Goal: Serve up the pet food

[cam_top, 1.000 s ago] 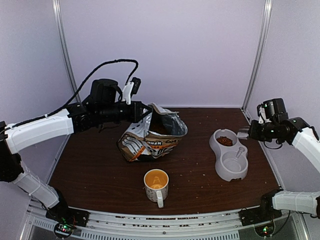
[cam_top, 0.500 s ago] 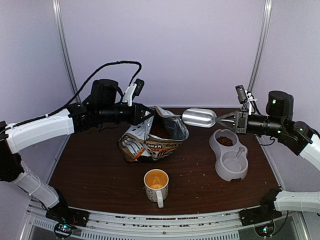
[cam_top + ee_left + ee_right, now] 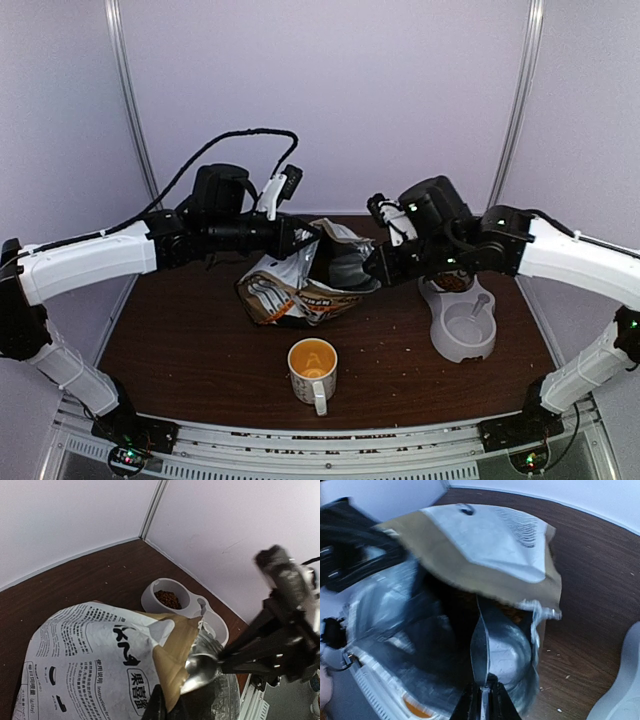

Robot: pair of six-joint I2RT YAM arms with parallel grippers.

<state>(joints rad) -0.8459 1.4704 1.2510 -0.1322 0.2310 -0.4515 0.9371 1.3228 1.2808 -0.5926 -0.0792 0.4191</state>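
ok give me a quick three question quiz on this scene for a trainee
1. True or false: the left gripper is shut on the rim of the bag.
2. What does the right gripper hold? a) a metal scoop b) a fork c) nothing
3. Which compartment of the double bowl holds kibble: the one nearer the arms' bases or the farther one?

Key: 1 true; 2 a; 3 the farther one.
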